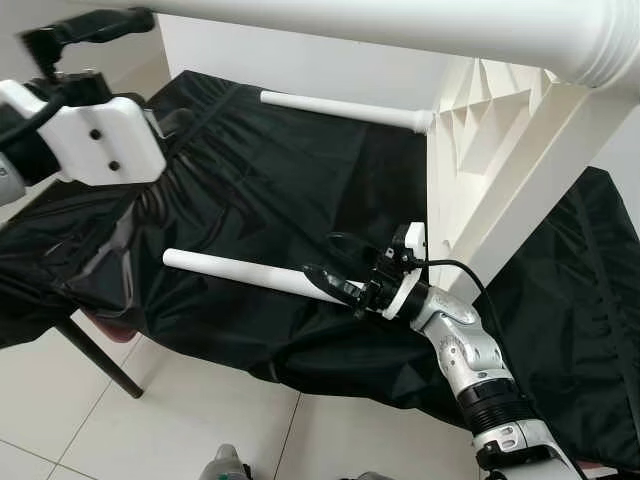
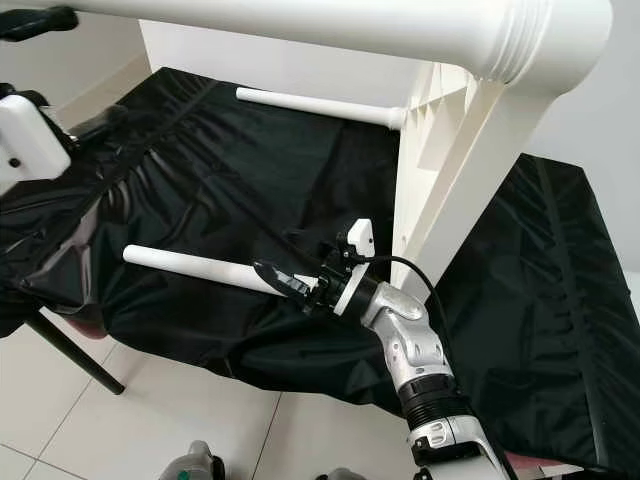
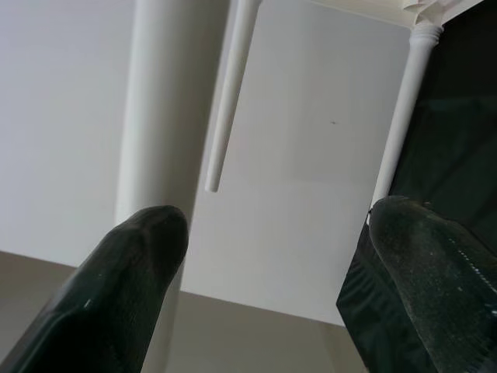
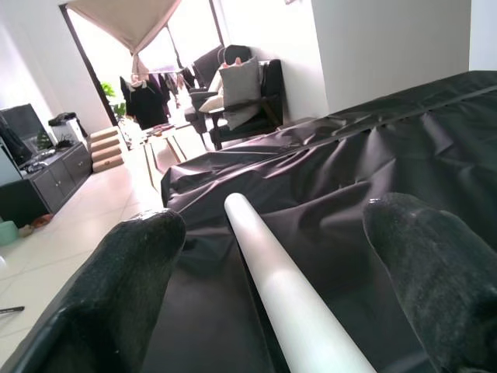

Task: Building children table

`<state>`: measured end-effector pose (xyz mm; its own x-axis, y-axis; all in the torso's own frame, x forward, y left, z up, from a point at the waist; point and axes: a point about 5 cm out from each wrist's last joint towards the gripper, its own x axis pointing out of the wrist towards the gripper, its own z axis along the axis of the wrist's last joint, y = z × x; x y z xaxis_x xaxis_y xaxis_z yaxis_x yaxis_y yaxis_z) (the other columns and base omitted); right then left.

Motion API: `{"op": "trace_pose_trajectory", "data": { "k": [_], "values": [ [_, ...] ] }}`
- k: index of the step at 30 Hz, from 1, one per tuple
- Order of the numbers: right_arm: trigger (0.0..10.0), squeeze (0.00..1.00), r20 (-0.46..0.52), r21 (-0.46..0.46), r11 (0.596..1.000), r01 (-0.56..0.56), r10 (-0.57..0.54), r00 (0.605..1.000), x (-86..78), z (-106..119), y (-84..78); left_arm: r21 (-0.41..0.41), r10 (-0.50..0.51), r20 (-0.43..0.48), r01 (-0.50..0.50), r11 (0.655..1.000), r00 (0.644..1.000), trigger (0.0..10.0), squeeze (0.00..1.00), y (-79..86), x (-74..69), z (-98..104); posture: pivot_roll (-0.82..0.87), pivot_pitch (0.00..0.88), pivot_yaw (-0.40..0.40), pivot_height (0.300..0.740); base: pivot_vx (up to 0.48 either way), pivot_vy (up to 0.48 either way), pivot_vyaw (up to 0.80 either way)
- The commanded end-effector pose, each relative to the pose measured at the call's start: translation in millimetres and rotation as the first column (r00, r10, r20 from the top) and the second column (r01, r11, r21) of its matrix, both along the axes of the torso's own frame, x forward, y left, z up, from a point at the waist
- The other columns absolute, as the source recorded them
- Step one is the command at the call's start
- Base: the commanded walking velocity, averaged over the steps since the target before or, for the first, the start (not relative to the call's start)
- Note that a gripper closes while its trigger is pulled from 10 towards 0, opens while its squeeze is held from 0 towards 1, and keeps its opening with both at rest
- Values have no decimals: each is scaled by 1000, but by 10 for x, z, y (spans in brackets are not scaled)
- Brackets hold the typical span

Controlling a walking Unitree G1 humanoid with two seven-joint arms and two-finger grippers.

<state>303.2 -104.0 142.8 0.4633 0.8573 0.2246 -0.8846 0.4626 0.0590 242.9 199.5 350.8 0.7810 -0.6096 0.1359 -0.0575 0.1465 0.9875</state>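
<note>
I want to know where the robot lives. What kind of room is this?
Probably a home living room: the right wrist view shows an armchair with cushions, a low cabinet and a tiled floor.

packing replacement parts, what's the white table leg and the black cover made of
White table leg: probably moulded plastic, smooth matte white, uniform with no grain.
Black cover: thin woven or coated fabric, likely polyester or nylon; it creases and carries a slight sheen.

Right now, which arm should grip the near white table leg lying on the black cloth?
Right. The right gripper is already at the lower table leg, its fingers open either side. The left gripper is raised beside the upper table leg.
</note>
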Motion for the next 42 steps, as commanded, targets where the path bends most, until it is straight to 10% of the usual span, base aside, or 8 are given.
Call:
{"op": "trace_pose_trajectory", "data": {
  "k": [1, 17, 42],
  "values": [
    [10000, 0, 3, -7, 1000, 6, -5, 1000, 3, -19, -6, 1, -6, 20, 6, 1000, 1000, 10000, 0, 4, -105, 84, 257, 40, -48, 740, 0, 0, 0],
    [10000, 0, 7, -15, 1000, -9, 9, 1000, 76, 24, 10, 23, 44, 29, -44, 999, 999, 10000, 0, 170, -106, 149, 264, 26, -68, 740, 0, 0, 0],
    [10000, 0, 22, 5, 999, 32, -32, 999, 69, 42, -16, 147, -21, 37, 16, 989, 999, 10000, 0, 84, 496, 183, 215, 27, -38, 740, 0, 0, 0]
  ]
}}
